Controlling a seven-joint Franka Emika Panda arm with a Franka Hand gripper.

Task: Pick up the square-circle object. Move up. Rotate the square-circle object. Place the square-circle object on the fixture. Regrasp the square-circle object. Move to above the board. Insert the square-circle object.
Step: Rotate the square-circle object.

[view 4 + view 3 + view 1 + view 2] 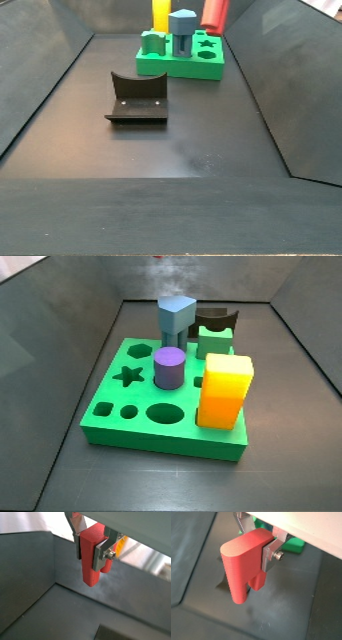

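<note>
The board (114,421), a thick bright green slab, lies in the middle of the frame on a dark grey floor (54,471) between sloping grey walls. A blue-grey peg (177,318) stands upright at its far edge, a purple cylinder (168,366) near its centre, and a tall yellow block (226,391) at its lower right corner. On the left half, hexagon, star, rounded square and small oval holes lie open. The fixture (214,324), dark with a curved notch, sits just behind the board, upper right. The gripper is outside this frame.
</note>
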